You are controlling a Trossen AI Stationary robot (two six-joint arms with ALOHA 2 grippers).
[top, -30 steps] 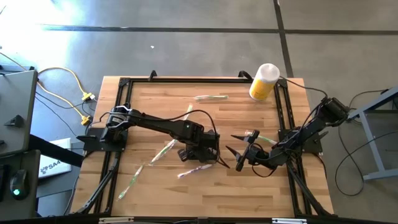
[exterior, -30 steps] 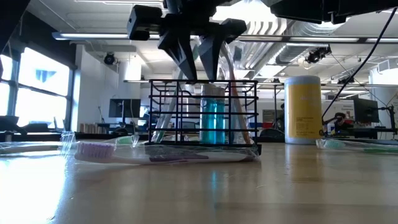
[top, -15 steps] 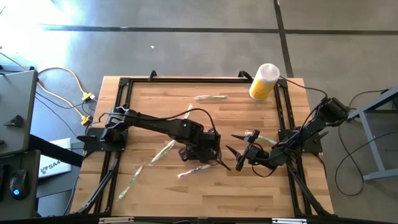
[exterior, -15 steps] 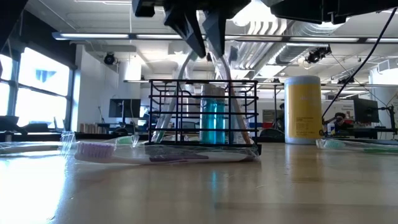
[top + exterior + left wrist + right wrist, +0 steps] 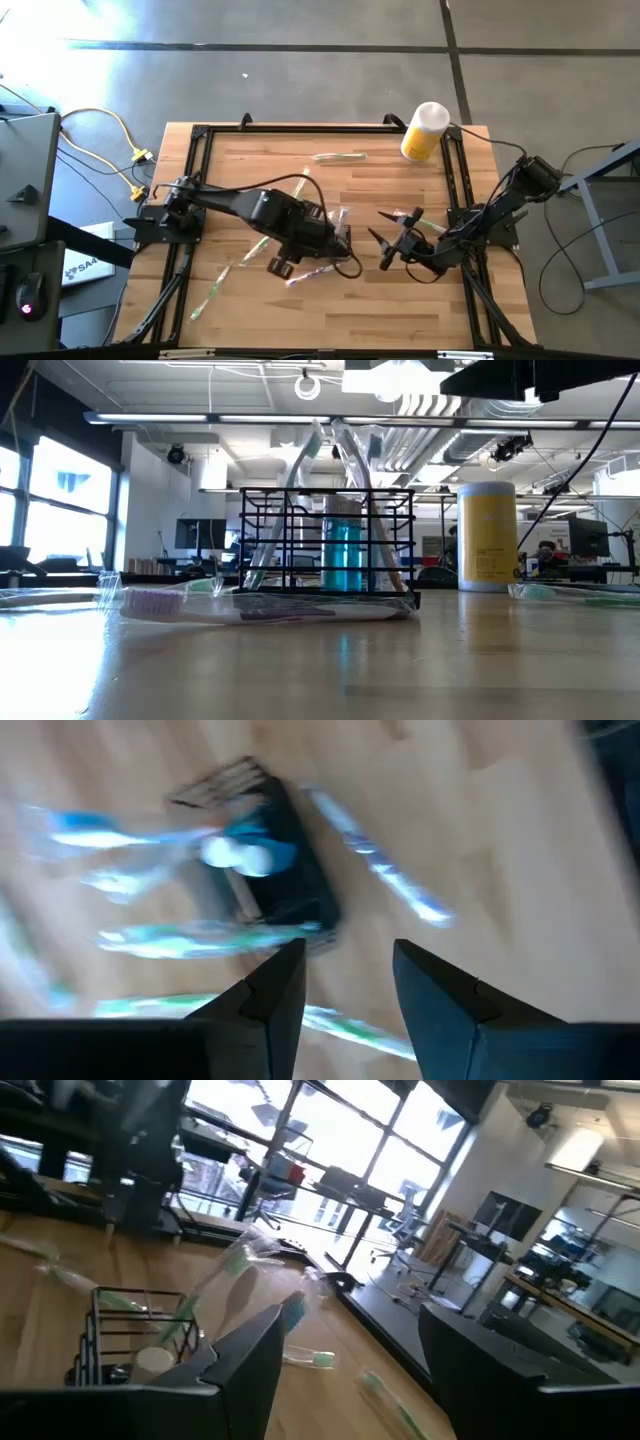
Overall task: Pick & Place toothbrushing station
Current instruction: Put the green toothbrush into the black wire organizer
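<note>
Low view gives me the clearest look at the toothbrushing station (image 5: 328, 542), a small black wire-mesh organiser box standing upright mid-table with several clear-wrapped toothbrushes (image 5: 345, 455) leaning out of its top and a teal item inside. A purple-headed wrapped toothbrush (image 5: 262, 607) lies flat against its near base, and a yellow cylindrical bottle with a white cap (image 5: 487, 536) stands to its right, farther back.

From above, my left gripper (image 5: 283, 264) sits just near-left of the station, and the wrist picture shows its two dark fingers (image 5: 276, 990) part-way apart with nothing between them. My right gripper (image 5: 387, 248) waits just right of the station, jaws wide and empty.

My worry: the station is light and top-heavy with those leaning brushes, so a finger catching a wire wall off-centre could tip it or spill them. The loose brush at the base could get dragged or pinched along with the wall. With both grippers this close, I also judge a collision possible.

Hard to make out: the left wrist picture is smeared, so I can't tell which wall my fingers line up with. From above, the arm covers much of the station, and the low view cuts off both grippers.
</note>
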